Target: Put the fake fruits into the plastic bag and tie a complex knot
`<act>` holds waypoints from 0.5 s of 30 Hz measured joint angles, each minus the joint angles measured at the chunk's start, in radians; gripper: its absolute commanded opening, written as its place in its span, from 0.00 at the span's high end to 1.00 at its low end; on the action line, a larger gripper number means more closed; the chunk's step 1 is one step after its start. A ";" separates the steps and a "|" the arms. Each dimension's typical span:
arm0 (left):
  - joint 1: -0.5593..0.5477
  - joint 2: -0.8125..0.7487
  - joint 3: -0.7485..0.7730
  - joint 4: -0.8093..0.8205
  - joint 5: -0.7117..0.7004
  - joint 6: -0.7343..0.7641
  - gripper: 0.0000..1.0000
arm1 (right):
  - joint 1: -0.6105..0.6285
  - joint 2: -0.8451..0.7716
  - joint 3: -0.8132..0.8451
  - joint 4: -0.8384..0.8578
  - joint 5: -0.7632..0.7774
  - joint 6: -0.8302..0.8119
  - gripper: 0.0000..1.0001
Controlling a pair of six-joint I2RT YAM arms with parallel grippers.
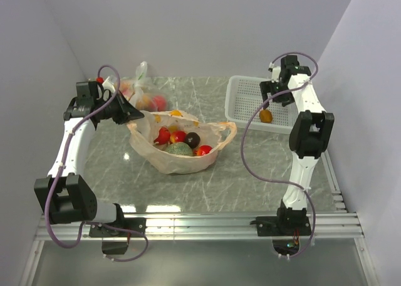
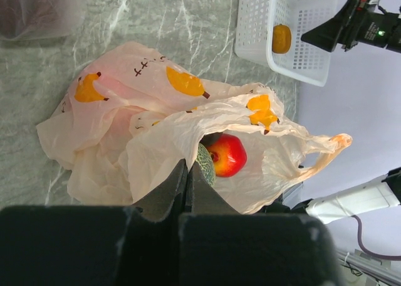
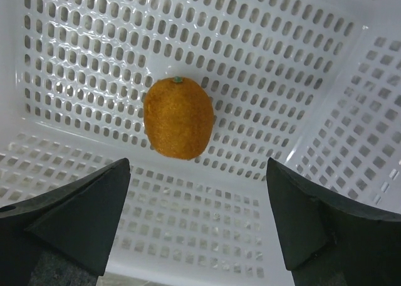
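Shows a grey-green, marble-patterned surface (image 1: 207, 192) veined in white, glossy enough to throw back soft white patches of overhead light (image 1: 145, 208) near the front edge. Is closed in on three sides by plain matte pale-lavender walls (image 1: 207, 29): one at the back, one slanting in on the left, one on the right. Ends at the near edge in ribbed silver aluminium rails (image 1: 200, 222) running the full width, above a dull grey panel (image 1: 188, 261) too blurred to make out further.
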 measured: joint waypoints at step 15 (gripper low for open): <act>0.000 0.018 0.000 -0.002 -0.001 0.008 0.99 | 0.027 0.198 0.048 0.000 0.000 -0.030 0.10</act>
